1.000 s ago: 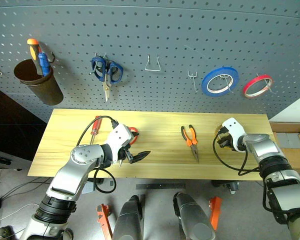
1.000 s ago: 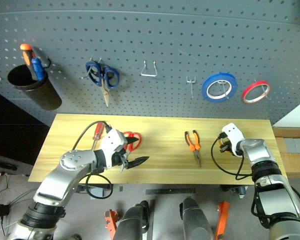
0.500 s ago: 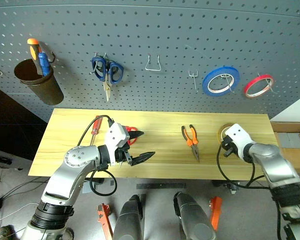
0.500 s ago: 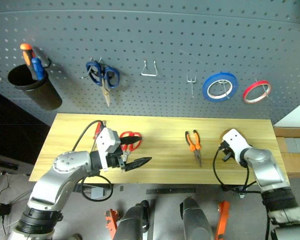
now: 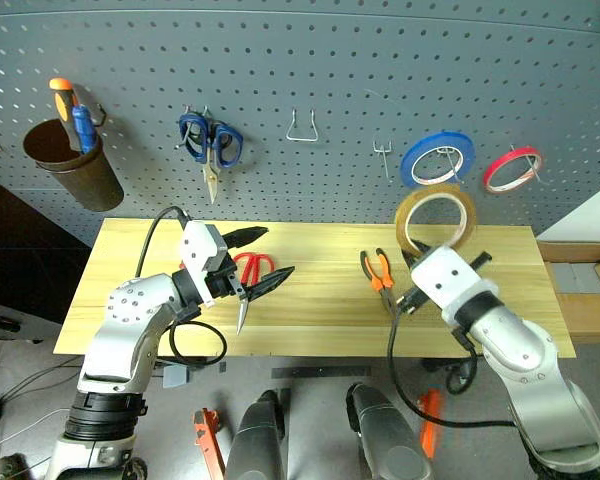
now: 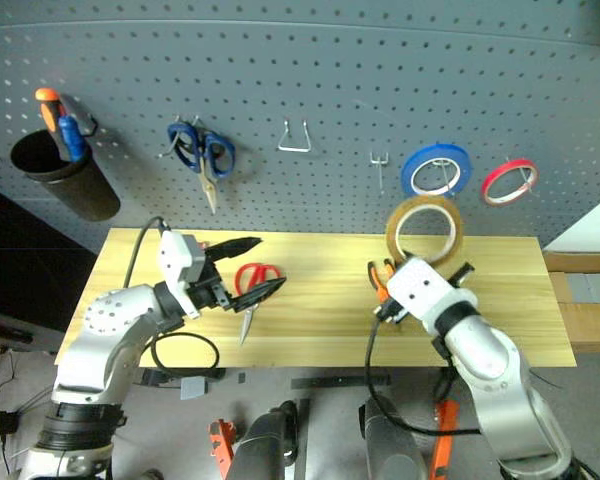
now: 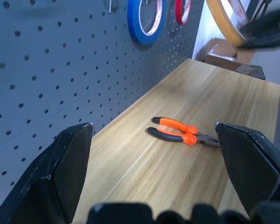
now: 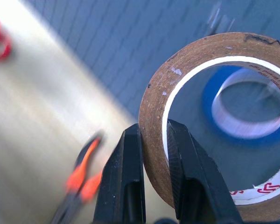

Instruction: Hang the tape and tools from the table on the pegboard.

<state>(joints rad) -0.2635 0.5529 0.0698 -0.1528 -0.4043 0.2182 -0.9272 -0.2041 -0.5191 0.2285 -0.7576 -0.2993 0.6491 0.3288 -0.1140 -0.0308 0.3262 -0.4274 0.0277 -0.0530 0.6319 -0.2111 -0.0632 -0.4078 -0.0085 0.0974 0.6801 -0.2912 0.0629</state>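
Yellow-tan tape, one thin ring, stands upright in my right gripper, right of centre in the head view. My two black fingers are clamped on its band, one outside the ring, one inside. Its open face looks toward the camera, and it is lifted clear of the table, in front of the pegboard.

My left gripper sits left of centre over the table, fingers spread wide apart and holding nothing, pointing toward the frame's right.

On the table lie two tools I can see. One pair of red-handled scissors lies just under my left fingers, long axis running top to bottom, handles toward the board, blade tip toward the near edge. One pair of orange-and-black pliers lies just left of my right gripper, handles toward the board.

On the board hang one pair of blue-handled scissors, one blue roll and one red roll.
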